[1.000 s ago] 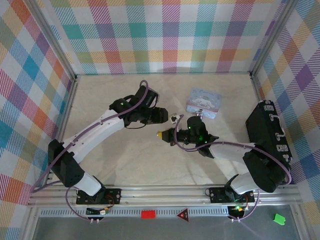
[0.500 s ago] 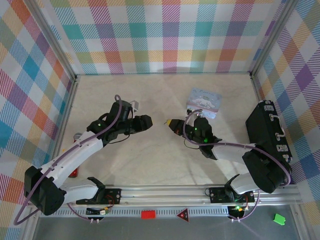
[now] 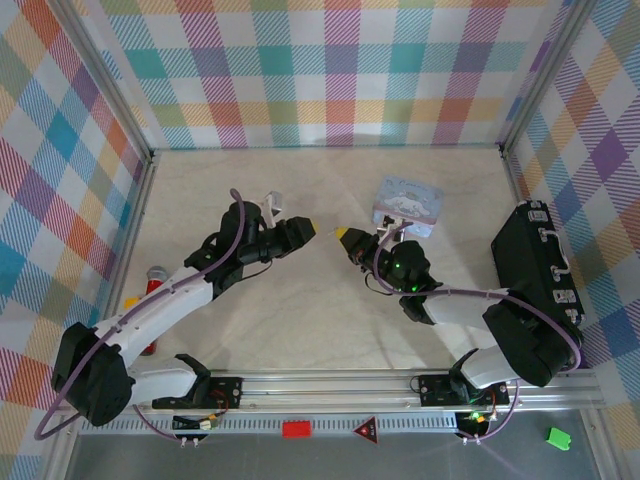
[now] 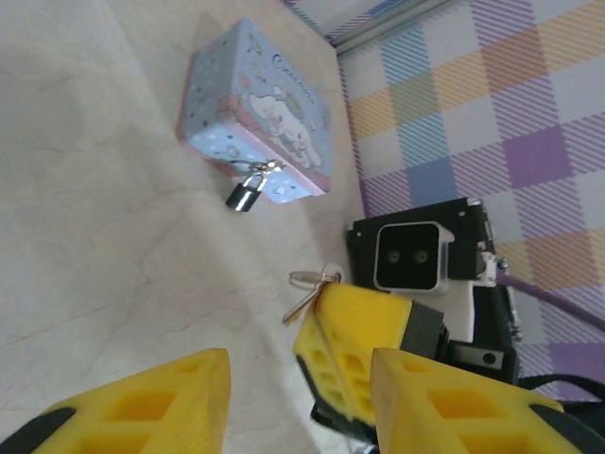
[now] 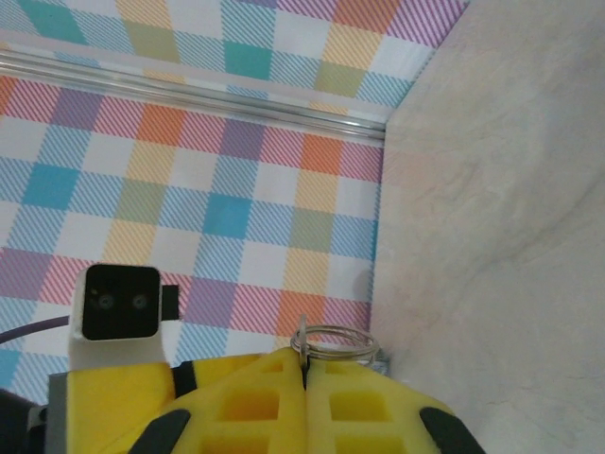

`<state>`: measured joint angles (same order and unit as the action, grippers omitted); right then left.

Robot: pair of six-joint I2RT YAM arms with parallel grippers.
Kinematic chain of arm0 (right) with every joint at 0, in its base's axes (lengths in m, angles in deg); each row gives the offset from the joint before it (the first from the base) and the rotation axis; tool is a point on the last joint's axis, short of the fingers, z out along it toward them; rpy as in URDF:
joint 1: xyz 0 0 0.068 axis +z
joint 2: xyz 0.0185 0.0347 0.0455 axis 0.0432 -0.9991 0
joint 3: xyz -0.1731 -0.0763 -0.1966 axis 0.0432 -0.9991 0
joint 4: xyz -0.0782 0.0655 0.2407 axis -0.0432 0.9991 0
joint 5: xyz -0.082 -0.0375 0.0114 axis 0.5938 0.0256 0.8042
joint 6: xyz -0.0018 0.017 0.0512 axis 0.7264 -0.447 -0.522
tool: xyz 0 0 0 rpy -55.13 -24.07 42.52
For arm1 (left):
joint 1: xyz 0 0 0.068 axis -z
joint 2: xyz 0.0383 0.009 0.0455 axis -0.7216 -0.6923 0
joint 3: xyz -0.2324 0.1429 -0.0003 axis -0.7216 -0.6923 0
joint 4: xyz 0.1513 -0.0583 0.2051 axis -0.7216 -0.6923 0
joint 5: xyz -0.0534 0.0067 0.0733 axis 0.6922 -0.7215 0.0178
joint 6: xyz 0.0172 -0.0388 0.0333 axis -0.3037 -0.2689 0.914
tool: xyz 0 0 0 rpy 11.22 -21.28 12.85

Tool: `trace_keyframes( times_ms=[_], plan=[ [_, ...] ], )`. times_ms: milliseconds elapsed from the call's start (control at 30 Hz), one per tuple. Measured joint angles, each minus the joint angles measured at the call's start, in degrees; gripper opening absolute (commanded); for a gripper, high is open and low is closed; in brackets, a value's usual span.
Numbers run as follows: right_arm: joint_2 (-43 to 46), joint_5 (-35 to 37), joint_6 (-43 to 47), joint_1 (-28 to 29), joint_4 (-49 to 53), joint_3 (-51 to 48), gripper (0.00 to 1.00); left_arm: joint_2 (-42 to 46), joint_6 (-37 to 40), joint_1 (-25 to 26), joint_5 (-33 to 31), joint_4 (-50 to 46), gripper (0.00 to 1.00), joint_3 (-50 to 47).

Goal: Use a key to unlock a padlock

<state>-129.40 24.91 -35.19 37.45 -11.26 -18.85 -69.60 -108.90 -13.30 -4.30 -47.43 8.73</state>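
As the left hand (image 3: 298,231) moves in part open, the right hand (image 3: 345,237) grips the key ring (image 4: 312,278). The padlock (image 4: 244,196) stays locked.

Top external: you look down from above, behind arm bases (image 3: 205,390); far, whole table (image 3: 300,325).
Left wrist: close, low, facing tin (image 4: 260,118) and right wrist camera (image 4: 409,255).
Right wrist: close, facing checked wall (image 5: 236,218), left wrist camera (image 5: 118,303).
Tin shared with top view.

Bare tabletop (image 3: 330,320); tin (image 3: 408,203) and case (image 3: 535,270) rightward
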Motion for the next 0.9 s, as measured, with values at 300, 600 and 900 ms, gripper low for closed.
trace_keyframes(
  times_ms=[300, 600, 900],
  plan=[
    [-0.4, 0.2, -4.8, 2.1, -3.6, 1.6, 0.0, -1.2, -1.9, 0.7, 0.8, 3.5, 0.4, 0.0],
    [-0.9, 0.7, -6.4, 2.5, -4.4, 2.0, 0.0, -1.3, -2.2, 1.6, 1.3, 3.5, 0.34, 0.0],
    [-1.6, 1.1, -7.7, 2.6, -5.1, 2.4, 0.0, -1.9, -2.2, 1.9, 2.3, 4.7, 0.27, 0.0]
  ],
)
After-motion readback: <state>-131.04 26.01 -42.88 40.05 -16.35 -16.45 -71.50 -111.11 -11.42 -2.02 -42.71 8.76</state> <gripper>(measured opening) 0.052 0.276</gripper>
